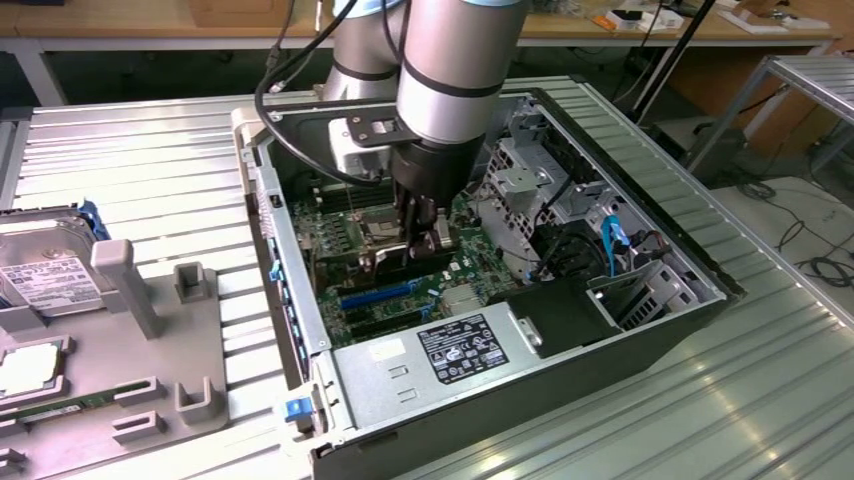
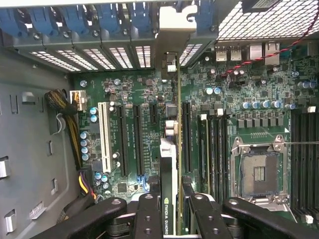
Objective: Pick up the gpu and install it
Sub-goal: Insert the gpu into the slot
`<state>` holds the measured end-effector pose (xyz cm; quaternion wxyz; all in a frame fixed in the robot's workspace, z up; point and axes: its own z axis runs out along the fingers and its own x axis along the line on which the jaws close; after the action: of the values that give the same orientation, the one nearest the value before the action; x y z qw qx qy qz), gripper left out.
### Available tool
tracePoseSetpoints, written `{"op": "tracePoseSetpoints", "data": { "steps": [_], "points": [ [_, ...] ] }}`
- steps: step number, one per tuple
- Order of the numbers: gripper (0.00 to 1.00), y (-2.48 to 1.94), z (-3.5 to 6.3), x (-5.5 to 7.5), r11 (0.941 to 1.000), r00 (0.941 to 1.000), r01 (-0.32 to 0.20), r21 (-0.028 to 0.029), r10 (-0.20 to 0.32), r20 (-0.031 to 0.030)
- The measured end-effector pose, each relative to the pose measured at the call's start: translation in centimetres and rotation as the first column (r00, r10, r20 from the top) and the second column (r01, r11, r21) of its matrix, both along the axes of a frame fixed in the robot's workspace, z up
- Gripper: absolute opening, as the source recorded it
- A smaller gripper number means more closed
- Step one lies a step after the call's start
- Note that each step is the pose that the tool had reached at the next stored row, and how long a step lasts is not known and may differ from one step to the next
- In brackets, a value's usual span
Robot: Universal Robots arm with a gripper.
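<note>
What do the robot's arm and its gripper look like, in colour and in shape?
The arm is a thick silver-grey cylinder with a black ring around it; a thin black cable runs beside it. The gripper is black, and its fingers are flat black link bars with round pivot pins.

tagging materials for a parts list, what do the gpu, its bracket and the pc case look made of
gpu: green circuit board, likely fibreglass laminate, with a matte black printed face, seen edge-on in the gripper.
bracket: bare silvery sheet metal, folded, soft sheen.
pc case: grey sheet metal, probably steel, with punched vents.
</note>
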<state>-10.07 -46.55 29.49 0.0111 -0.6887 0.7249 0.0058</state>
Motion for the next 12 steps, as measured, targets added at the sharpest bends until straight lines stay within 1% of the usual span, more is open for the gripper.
{"op": "tracePoseSetpoints", "data": {
  "steps": [12],
  "points": [
    [0.27, 0.00, -0.17, -0.46, 1.0000, 1.0000, 0.000, 0.0003, 0.000, 0.0001]
  ]
}}
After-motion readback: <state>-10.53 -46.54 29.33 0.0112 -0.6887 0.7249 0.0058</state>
